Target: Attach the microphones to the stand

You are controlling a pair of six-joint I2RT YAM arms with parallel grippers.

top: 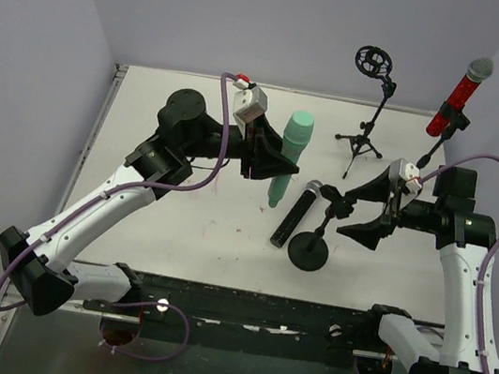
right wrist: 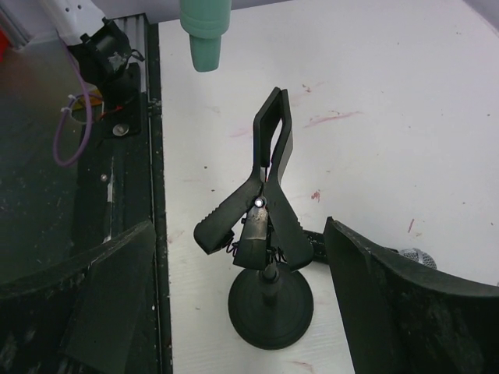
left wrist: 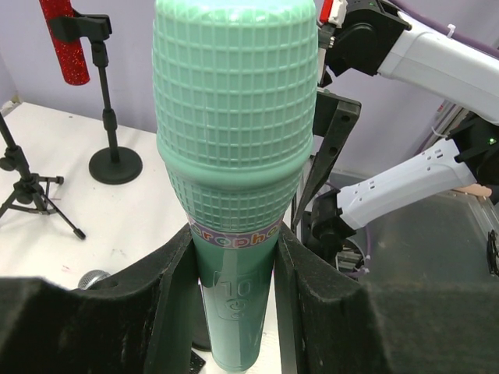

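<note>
The left gripper (top: pixel 277 161) is located at centre-left of the overhead view and is clamped on the mint-green microphone (top: pixel 296 133). In the left wrist view, both padded fingers (left wrist: pixel 168 312) press against the smooth handle just below the printed band, and the ribbed head of the microphone (left wrist: pixel 234 140) fills the upper centre of the frame. In the overhead view the head points toward the top of the frame. In the right wrist view the tail end (right wrist: pixel 204 35) shows at the top edge, above the white table (top: pixel 224 230). The black microphone (top: pixel 293 213) lies flat on the table at frame centre, just right of the green one, with its silver mesh head at the upper end. The red microphone (top: pixel 458 97) is seated in the clip of a stand (left wrist: pixel 109 117) at the upper right and is tilted with its mesh head uppermost. A tripod stand (top: pixel 363 139) carrying a ring-shaped mount is positioned right of centre, near the top of the frame. A round-base stand (top: pixel 309 251) is positioned just right of the black microphone, and its spring clip (right wrist: pixel 265 202) is empty. The right gripper (top: pixel 345 214) is at centre-right with its jaws wide apart. In the right wrist view its fingers (right wrist: pixel 109 304) stand on either side of the clip without contact, and nothing is held.
</note>
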